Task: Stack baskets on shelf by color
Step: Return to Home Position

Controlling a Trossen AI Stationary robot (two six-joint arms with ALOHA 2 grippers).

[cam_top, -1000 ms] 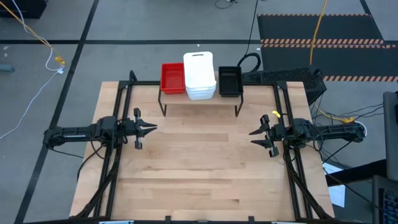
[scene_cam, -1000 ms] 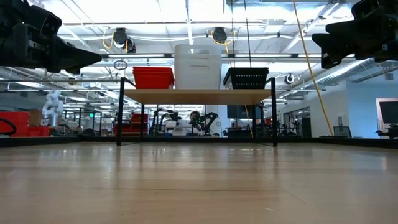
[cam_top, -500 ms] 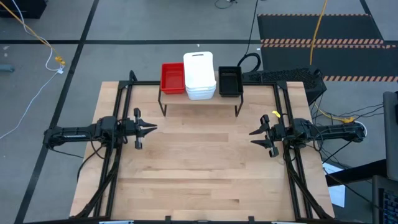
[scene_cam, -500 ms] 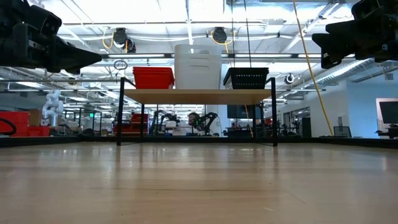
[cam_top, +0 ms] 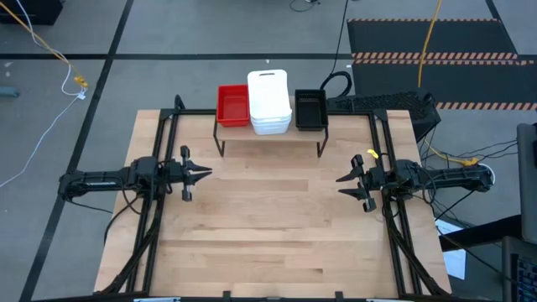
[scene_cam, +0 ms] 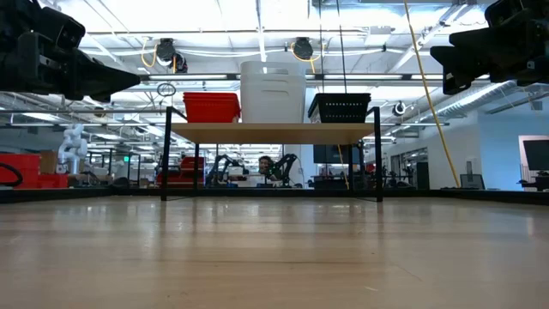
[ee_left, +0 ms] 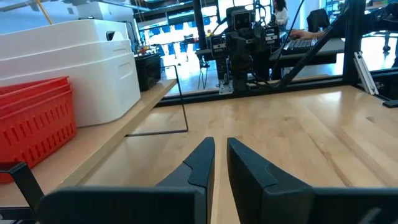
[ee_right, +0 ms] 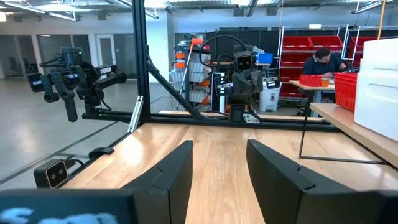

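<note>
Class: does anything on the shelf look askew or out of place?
Nothing stands out. The red mesh baskets, white rounded baskets and black mesh baskets stand stacked upright on the wood-topped shelf; left pincer and right pincer hang clear.

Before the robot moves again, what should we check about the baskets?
1. Red mesh plastic baskets piled at the left-arm end of the light wood shelf on black metal legs: ok.
2. White rounded plastic baskets piled in the middle: ok.
3. Black mesh plastic baskets at the right-arm end: ok.
4. Three baskets in every pile: cannot tell.
5. Left gripper empty, shut, away from the shelf: ok.
6. Right gripper empty, open, away from the shelf: ok.
</note>
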